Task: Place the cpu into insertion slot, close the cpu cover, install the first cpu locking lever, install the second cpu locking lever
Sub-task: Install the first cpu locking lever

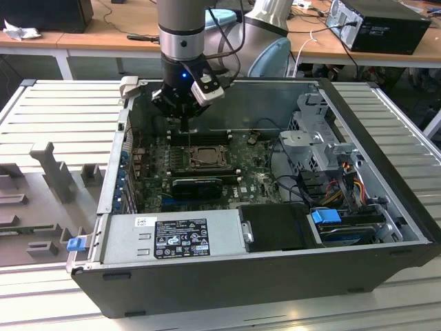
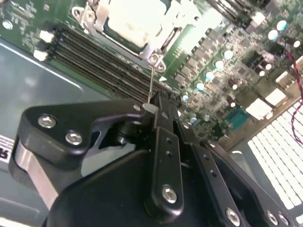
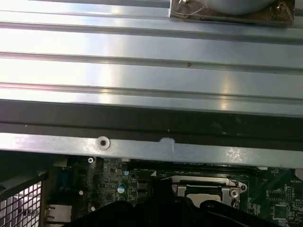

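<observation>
My gripper [image 1: 185, 114] hangs inside the open computer case, just behind the insertion slot [image 1: 207, 156] on the green motherboard. In the second wrist view the black fingers [image 2: 163, 127] are pressed together on a thin silver wire, a cpu locking lever [image 2: 151, 85]. That lever runs from the fingertips to the socket's corner bracket [image 2: 156, 59]. The cpu [image 2: 135, 19] shows its pale metal top inside the socket. The cpu cover [image 2: 94, 16] lies flat around it as a silver frame. The socket [image 3: 203, 191] also appears in the first wrist view, below the case wall.
Black memory slots [image 2: 104, 61] run beside the socket. A ribbed black heatsink [image 1: 196, 186] sits in front of it, with the power supply [image 1: 172, 238] nearer still. Drive cage [image 1: 317, 138] and cables [image 1: 344, 179] fill the exterior view's right. The case wall [image 3: 151, 118] is close behind.
</observation>
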`<state>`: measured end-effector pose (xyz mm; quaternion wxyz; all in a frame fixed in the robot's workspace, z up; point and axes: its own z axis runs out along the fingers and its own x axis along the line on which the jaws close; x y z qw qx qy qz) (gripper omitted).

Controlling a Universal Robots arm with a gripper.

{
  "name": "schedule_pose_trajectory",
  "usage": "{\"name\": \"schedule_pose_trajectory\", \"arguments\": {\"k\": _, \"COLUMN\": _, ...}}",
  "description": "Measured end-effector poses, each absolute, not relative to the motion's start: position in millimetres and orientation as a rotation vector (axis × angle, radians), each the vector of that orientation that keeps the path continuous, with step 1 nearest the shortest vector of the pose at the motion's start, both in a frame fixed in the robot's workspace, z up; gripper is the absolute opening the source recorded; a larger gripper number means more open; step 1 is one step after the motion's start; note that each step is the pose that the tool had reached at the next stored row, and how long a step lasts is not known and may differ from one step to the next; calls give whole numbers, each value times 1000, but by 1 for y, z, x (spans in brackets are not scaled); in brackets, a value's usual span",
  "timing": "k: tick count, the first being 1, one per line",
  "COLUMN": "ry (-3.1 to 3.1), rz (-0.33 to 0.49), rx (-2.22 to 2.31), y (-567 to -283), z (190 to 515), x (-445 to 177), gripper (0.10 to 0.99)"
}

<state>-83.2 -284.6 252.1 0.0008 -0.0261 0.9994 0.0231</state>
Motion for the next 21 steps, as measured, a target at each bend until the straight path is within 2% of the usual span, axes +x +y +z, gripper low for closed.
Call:
{"name": "schedule_pose_trajectory", "arguments": {"k": 9, "ry": 3140, "rz": 73, "rx": -82, "y": -285, "z": 252, "x": -49, "gripper": 106}}
{"name": "schedule_pose_trajectory", "arguments": {"k": 21, "ry": 3140, "rz": 75, "rx": -82, "y": -285, "z": 251, "x": -37, "gripper": 106}}
